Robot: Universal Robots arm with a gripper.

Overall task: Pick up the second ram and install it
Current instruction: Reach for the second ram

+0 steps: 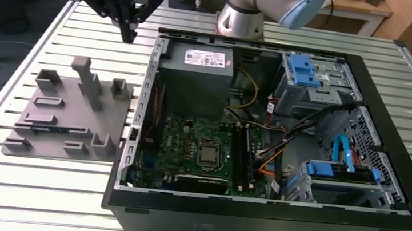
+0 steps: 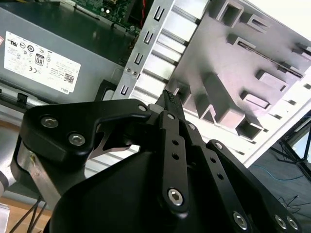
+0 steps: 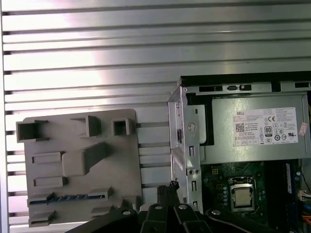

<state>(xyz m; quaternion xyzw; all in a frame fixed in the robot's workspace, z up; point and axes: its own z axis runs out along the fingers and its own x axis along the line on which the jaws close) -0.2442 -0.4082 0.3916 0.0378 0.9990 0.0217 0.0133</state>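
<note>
The second ram [image 1: 57, 130] is a thin dark blue stick lying on edge in a slot of the grey holder tray [image 1: 42, 147], near the tray's front. In the first wrist view the ram [image 3: 65, 198] is a blue strip low on the tray [image 3: 121, 160]. My gripper [image 1: 128, 37] hangs above the slatted table behind the tray, beside the open computer case's [image 1: 135, 137] back corner and well away from the ram. Its black fingers [image 2: 170, 99] meet at the tips with nothing between them, and the gripper [image 3: 168, 187] holds nothing.
The open case holds a green motherboard [image 1: 188, 139] with its processor [image 1: 207, 155], a grey power supply [image 1: 195, 68] and blue drive brackets [image 1: 303, 68]. Upright blocks [image 1: 88, 80] rise from the tray. The arm's base [image 1: 239, 21] stands behind the case.
</note>
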